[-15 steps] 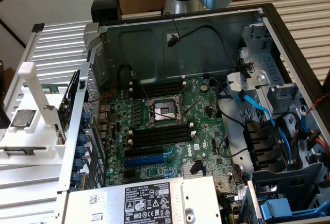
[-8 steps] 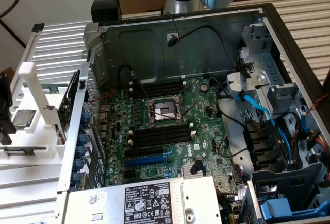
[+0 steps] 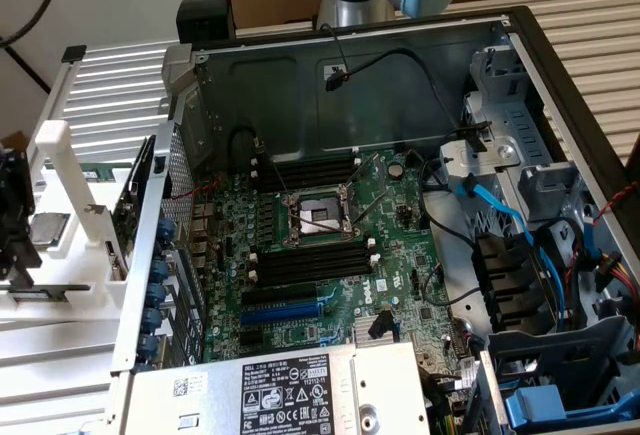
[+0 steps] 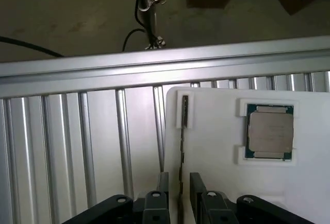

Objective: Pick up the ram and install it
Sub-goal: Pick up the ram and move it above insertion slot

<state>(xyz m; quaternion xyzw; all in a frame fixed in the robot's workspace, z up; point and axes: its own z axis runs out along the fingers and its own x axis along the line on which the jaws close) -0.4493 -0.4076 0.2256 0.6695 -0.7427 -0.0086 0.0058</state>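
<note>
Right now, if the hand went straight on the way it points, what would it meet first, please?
The hand would likely meet the ram, standing on edge between its open fingers, then the white tray; depth is unclear.

The ram [image 4: 181, 147] stands on edge in the tray [image 4: 216, 183], between the fingers [image 4: 163, 190] of the gripper [image 4: 179, 176], a processor [image 4: 270, 131] beside it.

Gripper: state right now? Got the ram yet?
Gripper: open, straddling the ram with a gap on each side, not gripping it. The ram stands on edge in the white holder.
</note>
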